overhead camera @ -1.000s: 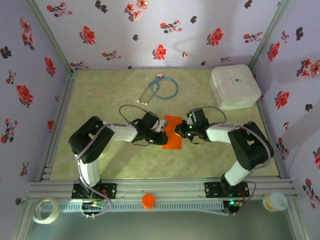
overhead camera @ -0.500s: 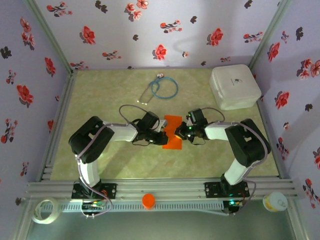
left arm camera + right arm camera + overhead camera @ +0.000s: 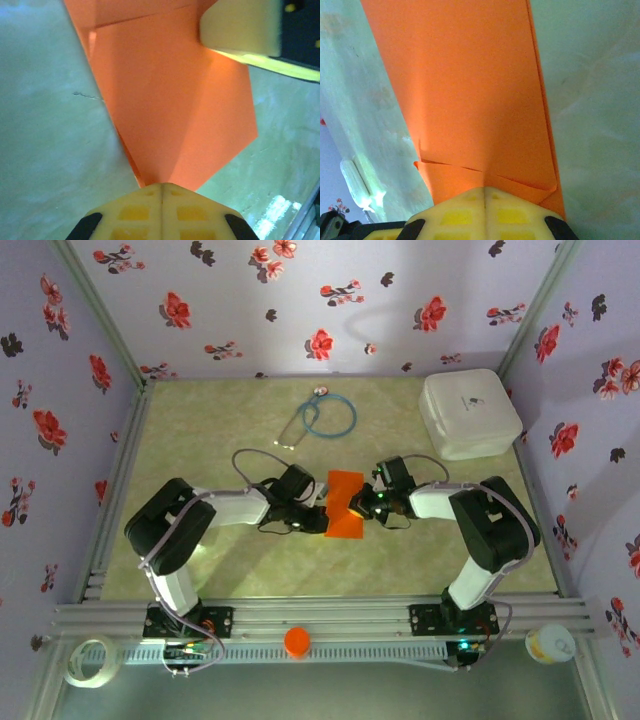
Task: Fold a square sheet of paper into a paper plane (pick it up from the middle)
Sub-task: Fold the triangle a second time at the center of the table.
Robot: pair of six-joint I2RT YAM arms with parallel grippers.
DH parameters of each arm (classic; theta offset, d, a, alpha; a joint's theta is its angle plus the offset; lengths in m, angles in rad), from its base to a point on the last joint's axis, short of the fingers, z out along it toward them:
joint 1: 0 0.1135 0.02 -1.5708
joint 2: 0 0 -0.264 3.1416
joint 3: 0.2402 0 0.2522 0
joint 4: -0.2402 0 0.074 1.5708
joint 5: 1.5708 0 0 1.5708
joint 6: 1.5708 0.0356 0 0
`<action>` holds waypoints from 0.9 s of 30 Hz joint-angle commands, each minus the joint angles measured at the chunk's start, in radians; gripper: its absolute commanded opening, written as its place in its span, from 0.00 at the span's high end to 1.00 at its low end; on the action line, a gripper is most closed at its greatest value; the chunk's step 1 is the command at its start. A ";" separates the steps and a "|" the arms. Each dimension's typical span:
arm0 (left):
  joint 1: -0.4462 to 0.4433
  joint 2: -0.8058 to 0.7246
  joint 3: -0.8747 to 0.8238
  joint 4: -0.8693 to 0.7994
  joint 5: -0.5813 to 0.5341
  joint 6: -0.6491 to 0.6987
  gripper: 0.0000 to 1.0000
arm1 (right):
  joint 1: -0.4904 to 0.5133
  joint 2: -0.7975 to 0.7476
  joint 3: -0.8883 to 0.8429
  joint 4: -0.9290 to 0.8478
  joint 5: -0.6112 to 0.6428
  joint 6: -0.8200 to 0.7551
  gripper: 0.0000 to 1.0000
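I can read no words anywhere. The white box in the far right corner of the table has a small dark mark on its lid, too tiny for me to read. Its lid is on, so I cannot tell what is inside.

From above I see the orange sheet of paper lying in the middle of the table, partly folded, with the left pincer at its left edge and the right pincer at its right edge.

My left wrist camera shows more: the paper has a soft crease running up to the left pincer, and a yellow finger of the right pincer sits at the far side. My right wrist camera shows the paper with a thin fold line just by the right pincer.

Both pincers are closed tight, tips touching the paper. I cannot tell if paper is nipped between them.

A blue stethoscope lies near the far edge. On the near rail sit an orange cap, a tape roll and a small tub.
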 commanded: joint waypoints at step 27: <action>-0.001 0.115 0.012 0.106 0.090 -0.137 0.95 | -0.016 0.048 -0.030 -0.057 0.098 -0.009 1.00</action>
